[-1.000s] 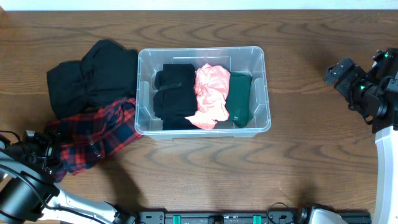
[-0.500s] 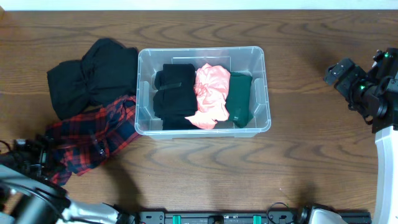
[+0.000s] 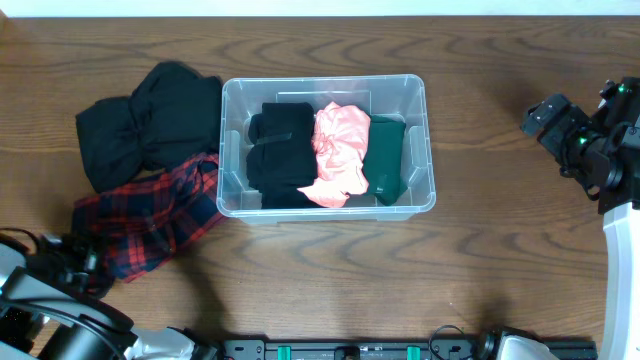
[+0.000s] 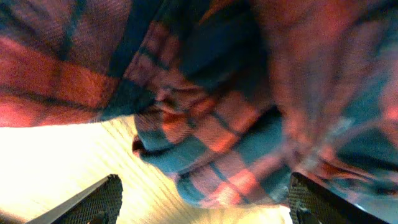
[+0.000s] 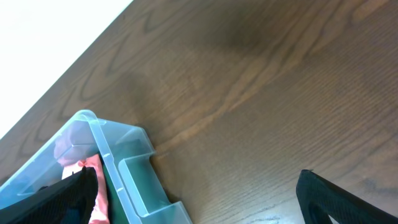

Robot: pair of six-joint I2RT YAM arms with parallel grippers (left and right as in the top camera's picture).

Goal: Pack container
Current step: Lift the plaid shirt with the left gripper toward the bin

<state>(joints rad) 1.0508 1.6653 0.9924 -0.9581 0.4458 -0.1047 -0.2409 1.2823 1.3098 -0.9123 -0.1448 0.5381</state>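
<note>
The clear plastic container (image 3: 425, 150) stands mid-table, holding a black garment (image 3: 278, 150), a pink garment (image 3: 340, 152) and a dark green one (image 3: 386, 160). Its corner shows in the right wrist view (image 5: 127, 165). A red plaid shirt (image 3: 150, 220) lies left of it, beside a black garment (image 3: 145, 125). My left gripper (image 3: 75, 262) is open at the plaid shirt's lower-left edge; the plaid cloth (image 4: 211, 124) fills the left wrist view, hanging between my open fingers (image 4: 202, 202). My right gripper (image 3: 555, 125) is open and empty, far right of the container.
Bare wooden tabletop (image 3: 500, 250) lies between the container and the right arm. The table's far edge (image 5: 62, 68) shows in the right wrist view.
The left gripper has shifted at the plaid shirt's lower-left edge, and that edge of the shirt has been drawn in and bunched. The right arm has not moved.
</note>
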